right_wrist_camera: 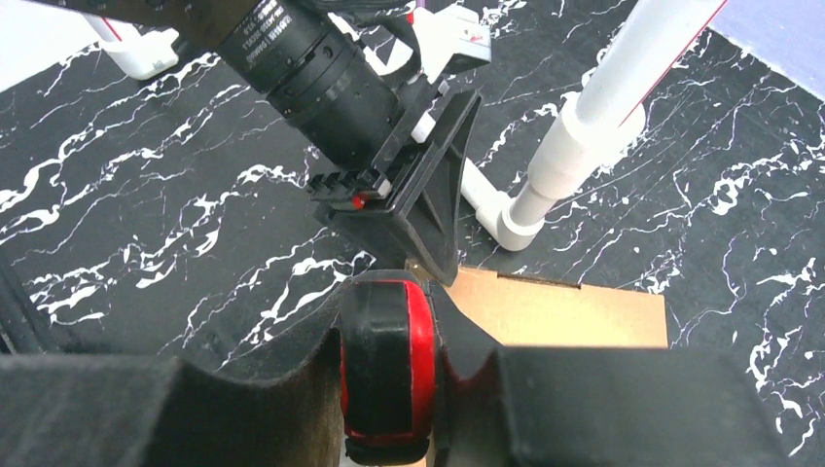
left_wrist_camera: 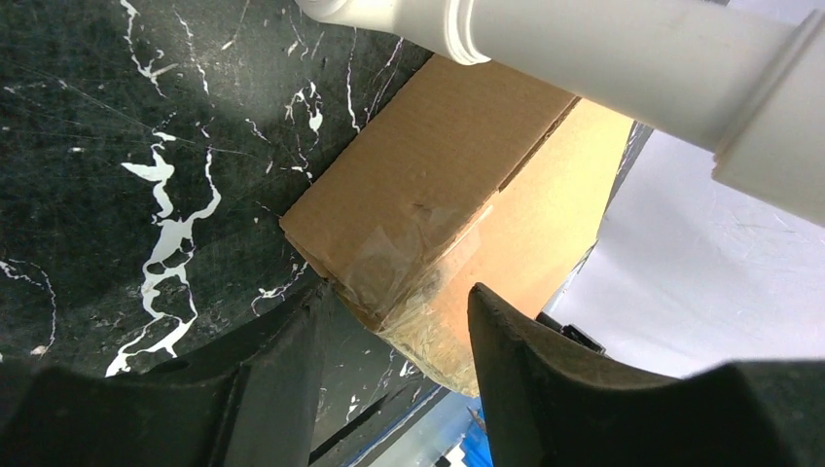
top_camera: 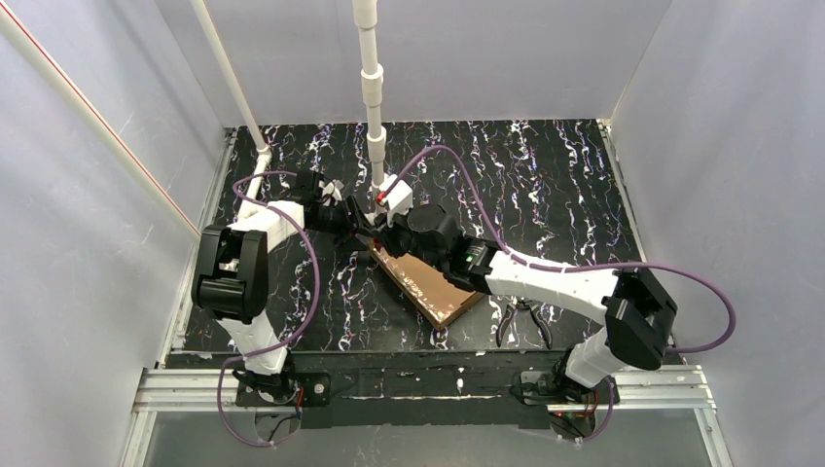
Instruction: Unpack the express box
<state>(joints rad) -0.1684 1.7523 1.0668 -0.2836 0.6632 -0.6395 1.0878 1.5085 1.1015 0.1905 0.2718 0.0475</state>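
Observation:
The express box (top_camera: 428, 287) is a flat brown cardboard mailer lying slantwise at the table's middle. In the left wrist view its taped corner (left_wrist_camera: 409, 243) sits between my left gripper's (left_wrist_camera: 399, 321) spread fingers, with a gap showing beside the left finger. My left gripper (top_camera: 358, 226) is at the box's far corner. My right gripper (top_camera: 389, 236) is beside it over the same end, shut on a red and black tool handle (right_wrist_camera: 389, 370). The box's flat top (right_wrist_camera: 564, 311) lies just beyond that handle, and the left finger's tip (right_wrist_camera: 438, 243) rests at its corner.
A white pipe post (top_camera: 373, 97) stands right behind the grippers, its base close to the box (right_wrist_camera: 516, 219). Black-handled pliers (top_camera: 520, 319) lie on the table near the box's right end. Something blue (left_wrist_camera: 477, 448) peeks below the box corner. White walls enclose the table.

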